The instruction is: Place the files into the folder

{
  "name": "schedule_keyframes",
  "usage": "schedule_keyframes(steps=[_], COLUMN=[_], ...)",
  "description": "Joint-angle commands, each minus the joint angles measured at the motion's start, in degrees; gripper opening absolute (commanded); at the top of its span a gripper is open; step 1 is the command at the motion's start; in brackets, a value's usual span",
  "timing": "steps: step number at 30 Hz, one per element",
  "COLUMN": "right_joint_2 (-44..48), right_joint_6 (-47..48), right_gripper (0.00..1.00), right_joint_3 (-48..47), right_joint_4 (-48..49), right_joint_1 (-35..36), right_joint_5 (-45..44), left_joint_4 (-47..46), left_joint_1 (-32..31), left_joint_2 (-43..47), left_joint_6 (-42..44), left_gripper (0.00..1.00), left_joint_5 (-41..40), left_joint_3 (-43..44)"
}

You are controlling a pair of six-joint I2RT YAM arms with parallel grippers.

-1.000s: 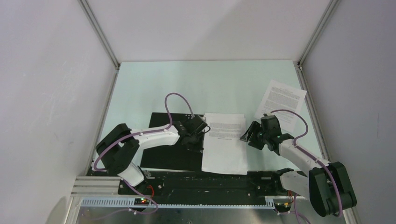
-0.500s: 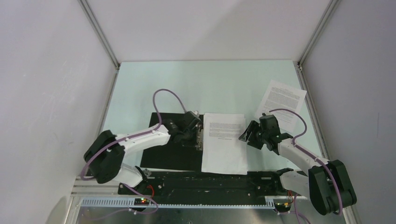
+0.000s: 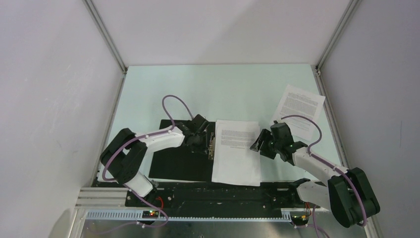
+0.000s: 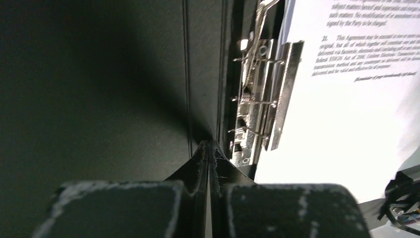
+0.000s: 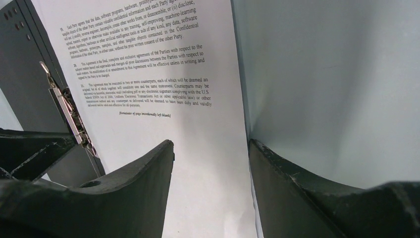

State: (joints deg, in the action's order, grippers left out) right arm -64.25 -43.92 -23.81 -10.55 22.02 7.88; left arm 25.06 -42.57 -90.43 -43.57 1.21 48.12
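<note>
**Work surface.** The pale green table is enclosed by white walls on the left, far and right sides. A black base rail runs along its near edge.

**Folder.** The folder lies open and flat at centre-left, black inside facing up. Its metal clip runs along the spine, between the bare black panel and the paper.

**Files.** A printed sheet lies on the right half of the folder, its left edge just beside the clip and its near end white and unprinted. More than one sheet is stacked there. A separate sheet lies tilted on the table by the right wall, well apart from the folder.

**Left gripper.** The left gripper has its fingers pressed together with nothing seen between them. The tips point at the black panel just left of the clip. The clip's raised wire and plate stand between these tips and the paper.

**Right gripper.** The right gripper has its jaws well apart and grips nothing. It straddles the right edge of the sheet: one finger over paper, the other over bare table. Contact with the paper cannot be determined. The clip and the black panel show beyond it.

**Obstructions.** A purple cable loops above the left arm, over the folder's far edge. Another cable arcs over the right arm, crossing the separate sheet's near corner in the overhead view.
</note>
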Motion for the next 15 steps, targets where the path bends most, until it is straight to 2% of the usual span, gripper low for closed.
schedule_keyframes(steps=[1,15], right_joint_2=[-0.2,-1.7], right_joint_6=[-0.9,-1.5], right_gripper=[0.63,0.63], right_joint_3=[-0.8,-2.3], right_joint_4=[-1.4,-0.4], right_joint_1=[1.3,3.7], right_joint_5=[-1.5,-1.3], left_joint_4=[-3.8,-5.4], left_joint_1=[0.1,-0.3], left_joint_2=[-1.8,-4.6], left_joint_6=[-1.7,-1.9], left_gripper=[0.01,0.0], left_joint_5=[1.5,3.0], left_joint_3=[2.1,2.3])
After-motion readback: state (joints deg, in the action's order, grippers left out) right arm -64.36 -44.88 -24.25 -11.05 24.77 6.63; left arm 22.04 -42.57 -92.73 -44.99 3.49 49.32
